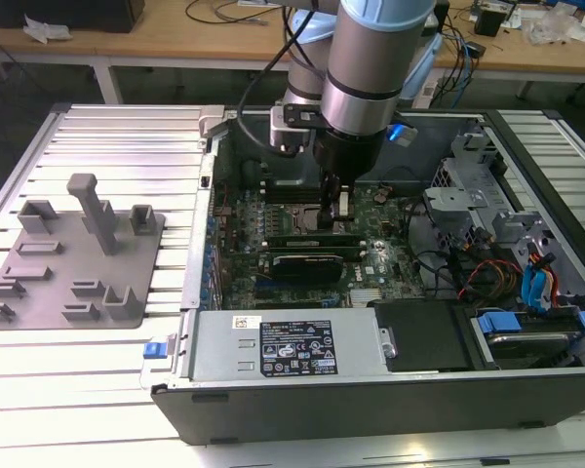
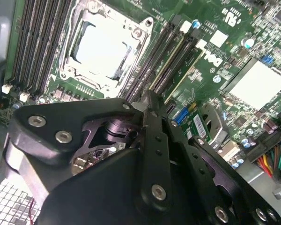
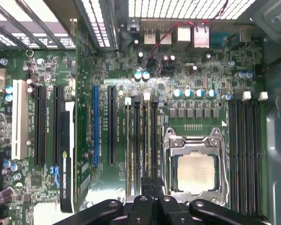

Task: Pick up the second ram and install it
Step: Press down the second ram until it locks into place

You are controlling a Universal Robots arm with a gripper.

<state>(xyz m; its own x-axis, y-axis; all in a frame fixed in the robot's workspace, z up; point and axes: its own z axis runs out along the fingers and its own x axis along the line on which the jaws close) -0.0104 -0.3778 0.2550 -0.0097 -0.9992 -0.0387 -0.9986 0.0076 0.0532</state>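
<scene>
Now my black gripper [image 1: 338, 207] sits low over the memory slots beside the processor socket [image 3: 193, 166], fingers shut and empty, clear of the ram sticks standing in their slots; seating needs straight downward pressure.

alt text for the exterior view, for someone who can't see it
A robot arm reaches down into an open computer case, its gripper just above the motherboard's memory slots. A grey holder tray sits on the slatted table at the exterior view's left.
</scene>
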